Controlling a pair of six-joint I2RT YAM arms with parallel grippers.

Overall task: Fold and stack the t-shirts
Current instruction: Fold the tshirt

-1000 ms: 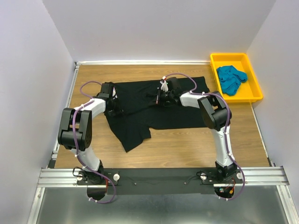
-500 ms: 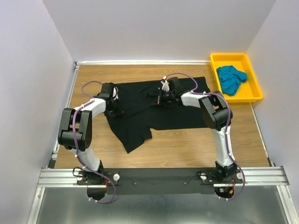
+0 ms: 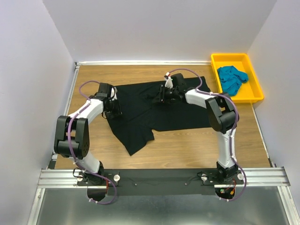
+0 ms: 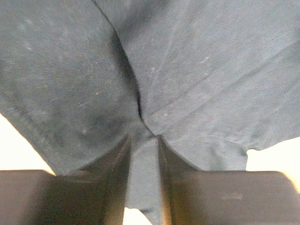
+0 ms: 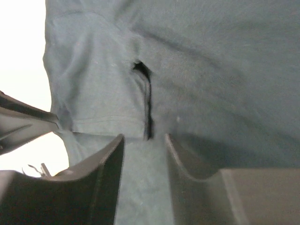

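Step in hand looks like the 1st fold of the black t-shirt, spread mid-frame on the table. Left gripper is opening just above its left edge, nothing btwn the jaws. Right gripper is open above the cloth, near centre. Teal t-shirt lies in the yellow tray, upper right. Next move needs both arms moving to new spots on the shirt to take fresh grips.

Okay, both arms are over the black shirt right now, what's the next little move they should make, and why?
Probably lift both tools a little, together, to clear the cloth before taking new grips. The left tool and the right tool have each let go of the black t-shirt, while most of it lies spread flat on the table. Dragging the tools sideways would likely bunch it.
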